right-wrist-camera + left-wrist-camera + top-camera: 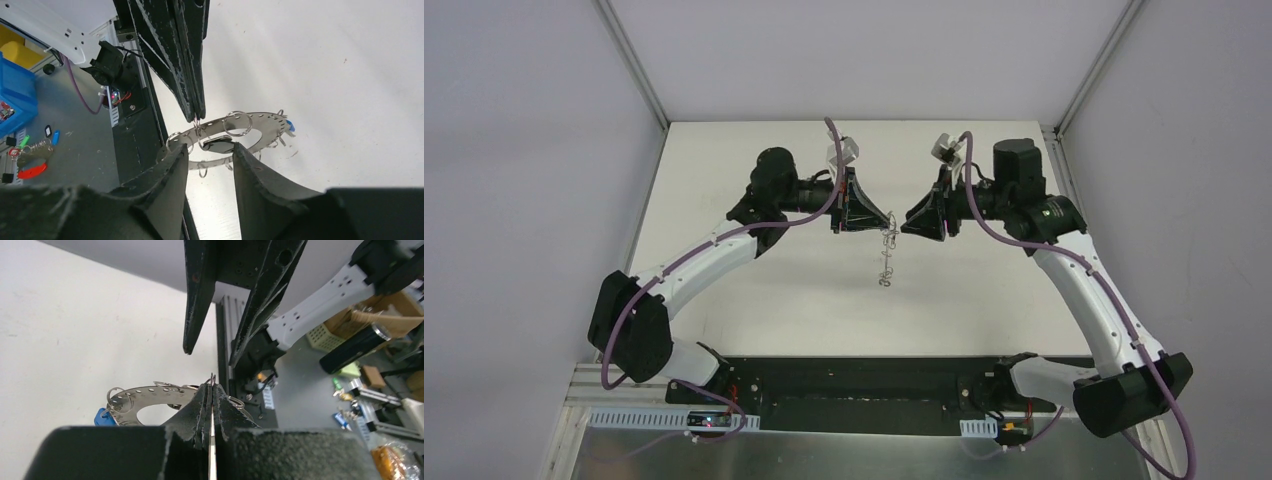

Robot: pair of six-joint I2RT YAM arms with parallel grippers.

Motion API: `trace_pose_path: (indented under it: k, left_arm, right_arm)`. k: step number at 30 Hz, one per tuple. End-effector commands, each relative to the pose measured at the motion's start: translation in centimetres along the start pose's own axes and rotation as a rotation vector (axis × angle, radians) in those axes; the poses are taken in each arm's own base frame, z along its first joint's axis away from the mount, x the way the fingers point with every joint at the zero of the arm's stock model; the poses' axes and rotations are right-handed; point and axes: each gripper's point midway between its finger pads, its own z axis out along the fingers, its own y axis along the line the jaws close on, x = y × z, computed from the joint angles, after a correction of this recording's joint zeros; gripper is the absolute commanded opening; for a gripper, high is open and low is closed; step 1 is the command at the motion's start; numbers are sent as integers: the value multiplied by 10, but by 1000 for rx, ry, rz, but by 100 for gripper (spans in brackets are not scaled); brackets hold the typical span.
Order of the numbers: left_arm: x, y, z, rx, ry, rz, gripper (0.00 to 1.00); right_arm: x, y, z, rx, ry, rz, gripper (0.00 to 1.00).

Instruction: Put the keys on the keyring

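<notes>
Now my left gripper (212, 386) pinches the keyring (150, 397) by a loop; my right gripper (210, 152) gapes beside it, black key (218, 145) at its mouth, blue key (290, 128) on the keyring's far edge.

The top camera looks down from high at the near side over the whole bench (754, 300). Both wrist cameras sit close, facing each other across the shared keyring (145, 395).

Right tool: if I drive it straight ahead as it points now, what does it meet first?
Probably the black key head just past the open right tool, then the keyring behind it. The left tool, shut on the keyring, sits just above. Depth is uncertain.
</notes>
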Motion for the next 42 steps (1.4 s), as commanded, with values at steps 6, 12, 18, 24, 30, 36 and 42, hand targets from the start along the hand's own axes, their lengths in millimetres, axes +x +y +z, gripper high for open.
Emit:
trace_pose_path:
  k: [6, 12, 18, 24, 30, 36, 42]
  left_arm:
    - [-49, -33, 0, 133, -183, 7, 0]
    - [-46, -30, 1, 128, -180, -10, 0]
    - [-41, -28, 1, 120, -169, -10, 0]
    - [-42, -27, 2, 118, -171, -12, 0]
    - [-41, -24, 3, 113, -168, -14, 0]
    - [-37, -28, 1, 124, -131, 26, 2]
    - [-26, -25, -6, 65, -13, 143, 26]
  right_arm:
    - [-24, 13, -11, -41, -102, -38, 45]
    - [-32, 16, -8, -89, -115, -23, 44]
    - [-35, 18, -6, -115, -118, -14, 38]
    - [-31, 18, -1, -140, -111, 9, 21]
    - [-32, 23, 2, -176, -104, 8, 3]
    - [-23, 29, 2, -156, -39, -63, 0]
    - [-1, 33, 11, -142, 94, -115, 0]
